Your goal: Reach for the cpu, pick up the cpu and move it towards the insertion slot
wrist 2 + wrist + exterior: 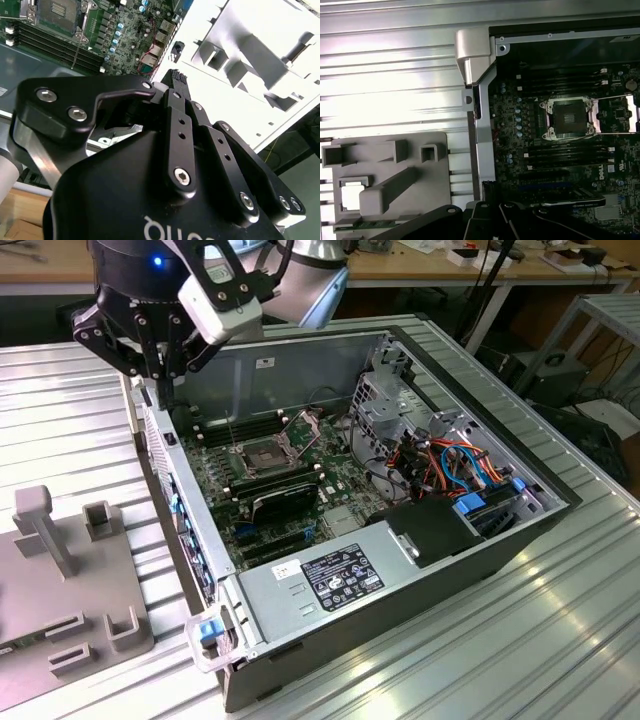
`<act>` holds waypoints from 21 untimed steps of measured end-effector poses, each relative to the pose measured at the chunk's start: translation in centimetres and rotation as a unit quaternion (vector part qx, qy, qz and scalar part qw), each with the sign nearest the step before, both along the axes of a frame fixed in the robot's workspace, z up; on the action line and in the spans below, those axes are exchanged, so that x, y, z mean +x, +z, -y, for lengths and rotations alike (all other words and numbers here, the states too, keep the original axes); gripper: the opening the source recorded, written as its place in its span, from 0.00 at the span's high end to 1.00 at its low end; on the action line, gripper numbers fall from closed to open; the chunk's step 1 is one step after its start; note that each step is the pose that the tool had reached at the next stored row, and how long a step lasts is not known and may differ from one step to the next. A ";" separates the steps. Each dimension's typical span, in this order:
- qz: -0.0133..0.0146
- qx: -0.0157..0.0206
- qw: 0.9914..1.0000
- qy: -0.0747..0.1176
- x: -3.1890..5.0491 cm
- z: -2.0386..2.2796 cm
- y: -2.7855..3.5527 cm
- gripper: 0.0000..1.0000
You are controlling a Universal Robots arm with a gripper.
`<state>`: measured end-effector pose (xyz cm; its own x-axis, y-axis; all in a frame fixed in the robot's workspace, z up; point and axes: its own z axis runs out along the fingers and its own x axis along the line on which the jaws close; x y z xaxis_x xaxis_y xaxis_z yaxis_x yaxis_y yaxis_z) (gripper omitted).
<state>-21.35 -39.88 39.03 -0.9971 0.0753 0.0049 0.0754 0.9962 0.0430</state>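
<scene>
Gripper: black linkage, nearest to the lens in both wrist views; in the exterior view it hangs above the wall of the computer case on the exterior view's left.
Claw state: closed.
Cpu: pale square lying flat in a recess of the grey fixture plate, outside the case, well apart from the gripper.
Insertion slot: dark centre in a silver frame, on the motherboard, between the memory slots.
Cpu to slot: well apart, with the case wall between them.
</scene>
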 end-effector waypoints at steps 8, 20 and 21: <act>-0.001 0.000 1.000 0.000 -0.60 0.00 -0.02 0.89; -0.003 0.000 1.000 0.000 -2.48 0.00 -0.06 0.89; -0.003 0.000 1.000 0.000 -2.80 0.00 -0.07 0.89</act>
<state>-24.15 -39.88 38.96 -0.9971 0.0754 0.0117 0.0758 0.9962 0.0425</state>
